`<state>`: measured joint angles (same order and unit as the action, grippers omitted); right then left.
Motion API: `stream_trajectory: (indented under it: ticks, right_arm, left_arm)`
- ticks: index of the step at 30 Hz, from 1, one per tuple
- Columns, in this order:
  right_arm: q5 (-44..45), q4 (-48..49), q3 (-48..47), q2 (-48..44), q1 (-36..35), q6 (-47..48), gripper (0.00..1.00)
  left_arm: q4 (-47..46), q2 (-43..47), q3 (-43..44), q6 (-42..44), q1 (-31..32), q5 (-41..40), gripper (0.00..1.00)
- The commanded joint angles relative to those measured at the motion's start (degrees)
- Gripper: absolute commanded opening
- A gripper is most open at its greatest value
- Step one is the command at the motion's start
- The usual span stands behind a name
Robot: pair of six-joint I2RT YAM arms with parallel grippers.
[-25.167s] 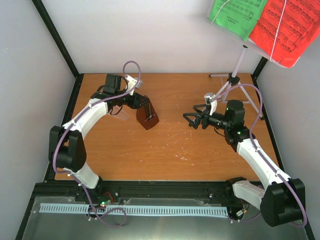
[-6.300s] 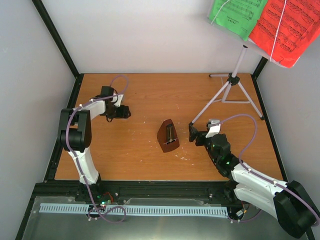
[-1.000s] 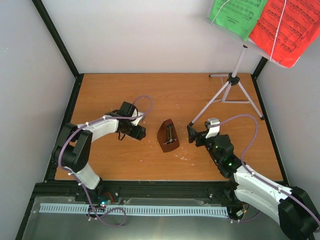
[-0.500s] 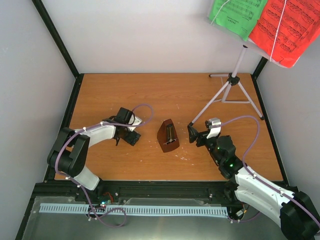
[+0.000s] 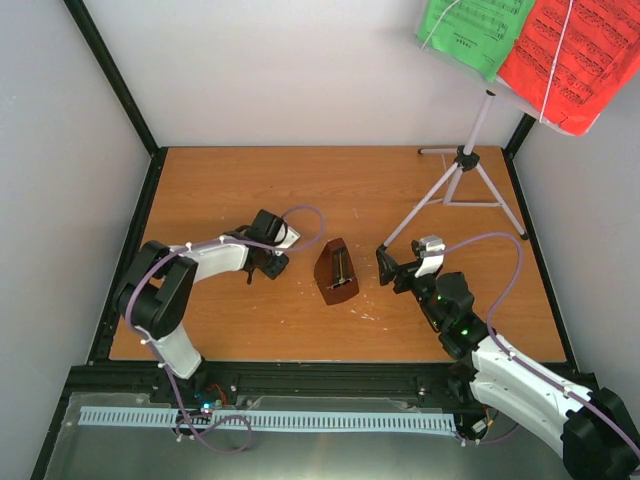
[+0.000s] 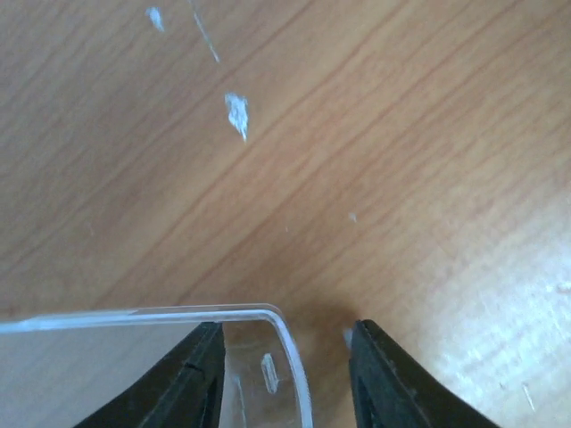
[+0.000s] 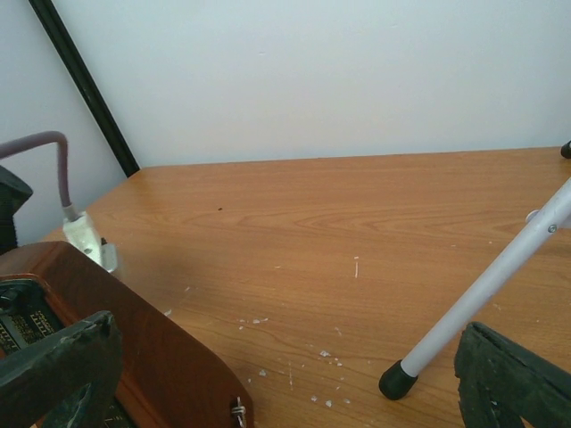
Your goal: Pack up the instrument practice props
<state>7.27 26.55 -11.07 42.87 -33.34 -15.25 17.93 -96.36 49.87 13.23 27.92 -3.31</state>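
The dark brown metronome (image 5: pixel 337 272) stands mid-table without its cover; its side shows in the right wrist view (image 7: pixel 134 357). My left gripper (image 5: pixel 270 262) is just left of it, low over the table, with the clear cover (image 6: pixel 268 366) between its fingers (image 6: pixel 192 379). My right gripper (image 5: pixel 385 265) is open and empty, between the metronome and the foot of a tripod leg (image 7: pixel 397 382). The white music stand (image 5: pixel 465 165) stands at the back right, with the green sheet (image 5: pixel 475 30) and the red sheet (image 5: pixel 565 55) on its plate.
The wooden table (image 5: pixel 350 190) has black frame posts at its left (image 5: pixel 110 70) and right back corners. The stand's legs spread over the back right of the table. Walls close in the left and back.
My left gripper has moved well down and across to the metronome's left side, with the clear cover now between its fingers. The right arm has moved lower and across.
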Motion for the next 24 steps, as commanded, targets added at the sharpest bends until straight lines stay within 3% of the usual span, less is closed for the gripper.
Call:
stream_trajectory:
  ticks: [1, 7, 12, 18, 24]
  right_arm:
    - [0.7, 0.3, 0.7, -1.1, 0.4, 0.6, 1.0]
    - [0.5, 0.5, 0.7, -0.5, 0.4, 0.5, 1.0]
    - [0.4, 0.5, 0.7, -0.4, 0.4, 0.5, 1.0]
    - [0.8, 0.2, 0.6, -0.5, 0.4, 0.9, 1.0]
    - [0.8, 0.5, 0.6, -0.1, 0.4, 0.9, 1.0]
  left_arm:
    - [4.5, -5.3, 3.7, -3.9, 0.2, 0.5, 0.38]
    - [6.9, -13.1, 13.7, -14.1, -1.1, 2.5, 0.3]
    - [5.6, -17.5, 21.4, -21.4, -5.9, 8.7, 0.27]
    - [5.5, -20.9, 27.4, -22.5, -8.5, 11.0, 0.42]
    - [7.1, -14.3, 21.5, -18.5, -8.5, 9.6, 0.61]
